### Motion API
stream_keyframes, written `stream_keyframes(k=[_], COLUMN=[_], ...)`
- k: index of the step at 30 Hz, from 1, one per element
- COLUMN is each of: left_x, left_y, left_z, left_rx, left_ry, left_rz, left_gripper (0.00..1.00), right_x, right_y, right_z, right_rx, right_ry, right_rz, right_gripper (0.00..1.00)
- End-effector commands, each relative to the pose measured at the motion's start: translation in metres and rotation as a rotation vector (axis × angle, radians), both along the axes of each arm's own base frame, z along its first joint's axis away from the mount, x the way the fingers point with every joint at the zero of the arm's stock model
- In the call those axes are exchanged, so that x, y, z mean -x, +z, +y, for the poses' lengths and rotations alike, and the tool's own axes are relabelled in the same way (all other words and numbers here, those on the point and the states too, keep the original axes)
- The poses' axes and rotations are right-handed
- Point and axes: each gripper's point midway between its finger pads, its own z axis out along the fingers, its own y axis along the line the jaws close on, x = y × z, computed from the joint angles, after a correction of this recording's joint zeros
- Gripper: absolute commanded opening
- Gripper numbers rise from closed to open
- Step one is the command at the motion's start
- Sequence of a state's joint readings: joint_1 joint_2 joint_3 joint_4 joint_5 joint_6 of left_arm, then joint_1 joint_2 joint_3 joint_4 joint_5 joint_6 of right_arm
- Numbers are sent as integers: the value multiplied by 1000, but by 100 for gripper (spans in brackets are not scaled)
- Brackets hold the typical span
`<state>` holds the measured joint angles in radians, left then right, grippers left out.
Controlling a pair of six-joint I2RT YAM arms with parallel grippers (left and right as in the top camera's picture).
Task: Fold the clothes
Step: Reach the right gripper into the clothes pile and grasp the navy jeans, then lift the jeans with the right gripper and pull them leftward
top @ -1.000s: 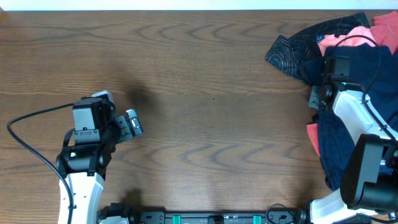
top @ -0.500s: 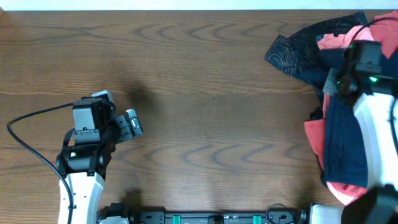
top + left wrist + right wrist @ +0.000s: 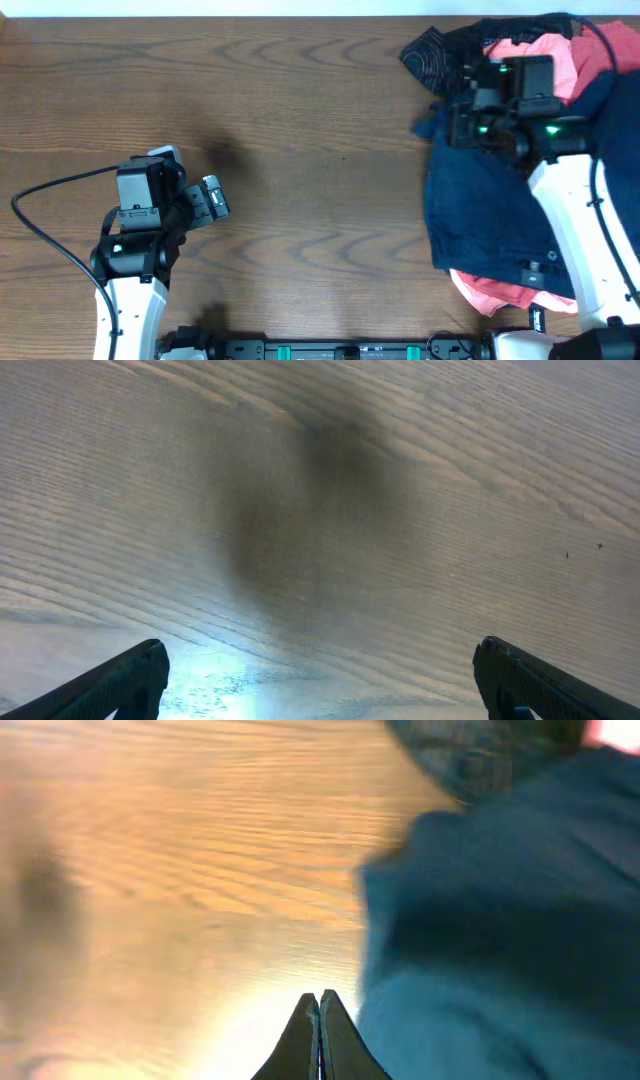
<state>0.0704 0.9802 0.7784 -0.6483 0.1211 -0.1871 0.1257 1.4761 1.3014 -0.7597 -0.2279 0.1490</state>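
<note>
Separating stage, likely: the right gripper [image 3: 320, 1010], fingers pressed together, sits beside the navy garment [image 3: 490, 210] near the table's right edge. Next, flatten it. The left gripper [image 3: 320, 670] hangs spread.

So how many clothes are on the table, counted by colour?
Navy: 1
Pink: 1 or 2; a second pink patch pokes out at the navy's near edge, and may be the same piece
Black patterned: 1
Total: 3 or 4
</note>
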Motion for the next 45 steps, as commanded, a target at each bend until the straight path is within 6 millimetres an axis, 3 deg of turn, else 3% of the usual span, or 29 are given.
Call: stream_keyframes(k=[1,5,8,15,19,24,27,28,29,31,32,36,38,42,45], left_x=[-3,-3,-3,-2,-2,-2,-2,-2,-2,-2,-2,-2,-2,-2,-2], left_y=[8,8,8,7,7,7,7,7,7,7,7,7,7,7,7], left_z=[0,0,0,0,0,0,0,0,0,0,0,0,0,0,0], left_rx=[6,6,6,6,6,6,6,6,6,6,6,6,6,6,6], left_ry=[8,8,8,8,8,8,8,8,8,8,8,8,8,8,8], left_rz=[-17,-18,-17,-14,-13,-13,-13,-13,-13,-13,-13,-13,-13,-13,-13], left_gripper=[98,98,98,98,98,98,98,98,98,98,98,98,98,98,98], right_x=[2,9,29,124,157,182,188,188,188,186,184,179,172,140,106], right_y=[4,-8,-21,-86,-128,-164,-176,-179,-179,-178,-178,-170,-156,-94,-23], right_z=[2,-24,-29,-10,-15,-10,-25,-31,-34,-40,-42,-45,-49,-65,-76], right_rx=[28,142,167,151,226,266,348,381,394,415,419,435,447,462,410], right_ry=[3,-75,-75,19,-83,-68,-162,-202,-227,-279,-288,-310,-329,-412,-447], right_rz=[-12,38,133,561,677,707,697,684,679,665,658,641,613,470,294], right_gripper=[2,21,38,49,52,52,48,40,35,5,1,1,1,1,1])
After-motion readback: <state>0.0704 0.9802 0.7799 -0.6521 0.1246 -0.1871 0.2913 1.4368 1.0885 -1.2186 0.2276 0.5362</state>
